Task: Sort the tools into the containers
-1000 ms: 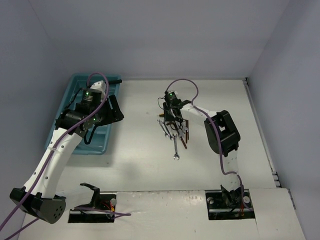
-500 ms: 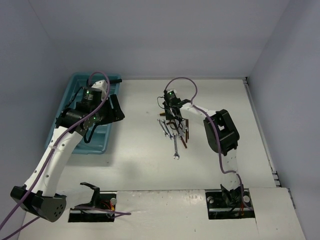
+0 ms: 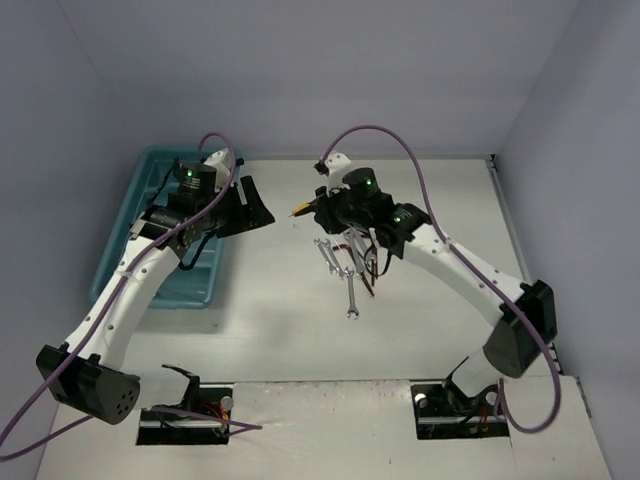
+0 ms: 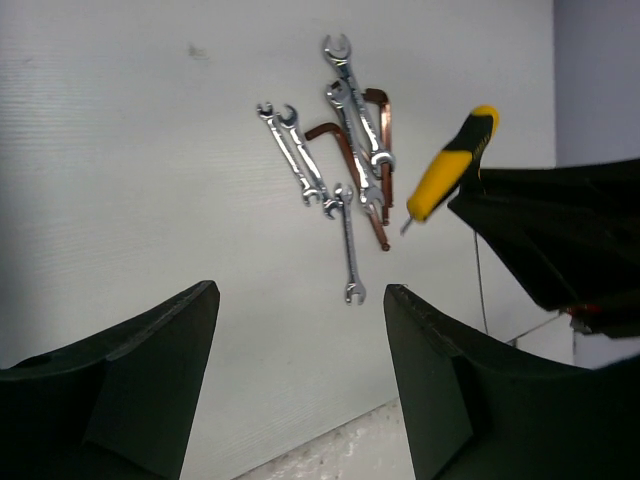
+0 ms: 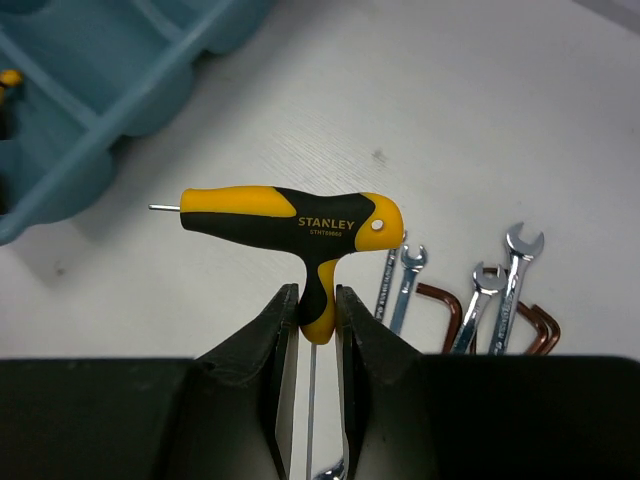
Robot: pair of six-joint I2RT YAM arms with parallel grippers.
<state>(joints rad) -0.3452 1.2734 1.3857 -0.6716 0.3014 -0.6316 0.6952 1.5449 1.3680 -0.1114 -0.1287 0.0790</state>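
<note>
My right gripper (image 5: 312,295) is shut on the stem of a yellow-and-black T-handle screwdriver (image 5: 290,220) and holds it above the table. In the top view it (image 3: 318,205) is left of and above the tool pile, with the screwdriver tip (image 3: 299,211) pointing left. Several silver wrenches (image 3: 343,262) and reddish-brown bent tools (image 3: 370,268) lie in a pile; they also show in the left wrist view (image 4: 335,170). My left gripper (image 4: 300,295) is open and empty, and in the top view it (image 3: 252,206) is just right of the teal tray (image 3: 150,275).
The tray's compartments show at the right wrist view's top left (image 5: 110,90), with a yellow tool end (image 5: 10,78) in one. Grey walls enclose the table on three sides. The two grippers face each other a short way apart.
My right gripper has risen from the pile with the screwdriver and moved left. My left gripper has swung right, off the tray toward the table's middle.
</note>
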